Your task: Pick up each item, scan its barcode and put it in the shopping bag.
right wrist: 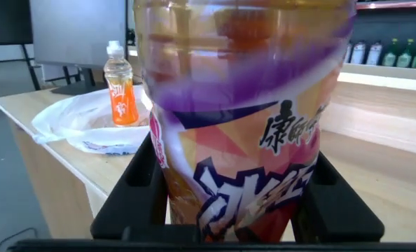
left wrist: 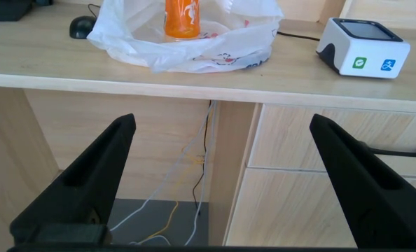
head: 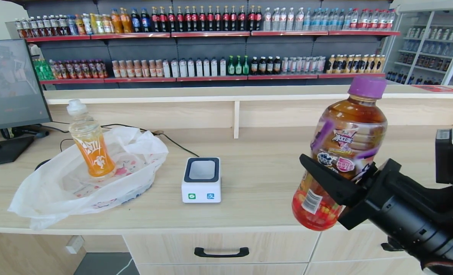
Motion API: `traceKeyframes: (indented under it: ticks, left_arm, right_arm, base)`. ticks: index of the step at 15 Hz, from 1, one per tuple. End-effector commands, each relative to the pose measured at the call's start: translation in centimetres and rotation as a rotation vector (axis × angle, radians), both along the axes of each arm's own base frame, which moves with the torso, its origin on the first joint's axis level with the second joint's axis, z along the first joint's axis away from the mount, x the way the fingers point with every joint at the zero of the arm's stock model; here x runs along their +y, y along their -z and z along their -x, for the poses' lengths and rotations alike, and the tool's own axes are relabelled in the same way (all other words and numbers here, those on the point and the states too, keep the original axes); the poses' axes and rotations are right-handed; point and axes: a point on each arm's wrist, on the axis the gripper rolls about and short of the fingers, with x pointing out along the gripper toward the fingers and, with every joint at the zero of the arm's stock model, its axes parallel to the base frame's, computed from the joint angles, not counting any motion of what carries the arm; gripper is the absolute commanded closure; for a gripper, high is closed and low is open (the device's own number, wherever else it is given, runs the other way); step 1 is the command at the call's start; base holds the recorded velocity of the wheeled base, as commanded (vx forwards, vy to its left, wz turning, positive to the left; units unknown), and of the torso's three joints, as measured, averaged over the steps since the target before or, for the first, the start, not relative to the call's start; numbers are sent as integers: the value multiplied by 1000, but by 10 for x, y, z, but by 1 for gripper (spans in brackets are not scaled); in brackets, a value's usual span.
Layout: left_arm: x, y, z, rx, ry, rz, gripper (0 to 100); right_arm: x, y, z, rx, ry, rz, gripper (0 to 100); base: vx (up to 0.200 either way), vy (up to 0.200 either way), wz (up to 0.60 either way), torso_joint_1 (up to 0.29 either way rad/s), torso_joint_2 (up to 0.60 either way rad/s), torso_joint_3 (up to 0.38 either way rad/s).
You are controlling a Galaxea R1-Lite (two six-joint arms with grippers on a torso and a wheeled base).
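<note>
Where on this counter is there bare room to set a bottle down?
Bare wooden counter lies between the white square barcode scanner and the held purple-capped brown tea bottle, back to the raised ledge. The left is crowded: white plastic shopping bag holding an orange drink bottle, black cables.

On the counter (head: 272, 172), toward the left: shopping bag (head: 50, 191), spread open, with a sports-drink bottle (head: 91, 145) upright in its middle. Just right of the bag, apart from it: barcode scanner (head: 201, 179). At the counter's left end: monitor (head: 8, 84), with a computer mouse (left wrist: 80, 26) between its stand and the bag. Behind bag and scanner: a cable (head: 173, 142) along the countertop. Right of the scanner, well apart and raised off the counter: tea bottle (head: 342, 152), tilted, cap up, clasped around its lower half by the right gripper (head: 323, 191). Under the countertop, below the scanner: drawer handle (head: 221, 252). Before the cabinet front, lower than the countertop: left gripper (left wrist: 222, 175). Beyond a raised ledge (head: 249, 93): shelves of bottles (head: 211, 34), glass-door fridge (head: 428, 46) to their right.
</note>
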Motion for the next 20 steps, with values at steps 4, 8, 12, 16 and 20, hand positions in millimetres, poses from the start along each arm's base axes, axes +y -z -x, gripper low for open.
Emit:
traceKeyframes:
  ticks: [4, 8, 12, 16, 20]
  left_arm:
    - [0, 0, 0, -1, 0, 0, 0]
    - [0, 0, 0, -1, 0, 0, 0]
    - [0, 0, 0, 0, 0, 0, 0]
    - [0, 0, 0, 0, 0, 0, 0]
    - [0, 0, 0, 0, 0, 0, 0]
  right_arm:
    - [11, -5, -16, 47, -141, -73, 100]
    - [9, -15, -13, 160, -268, -234, 100]
    - [14, -29, -14, 257, -367, -398, 100]
    - [22, -31, -5, 303, -440, -432, 100]
    - [28, -24, -2, 339, -473, -416, 100]
  base:
    - [0, 0, 0, 0, 0, 0]
    - [0, 0, 0, 0, 0, 0]
    - [0, 0, 0, 0, 0, 0]
    - [0, 0, 0, 0, 0, 0]
    - [0, 0, 0, 0, 0, 0]
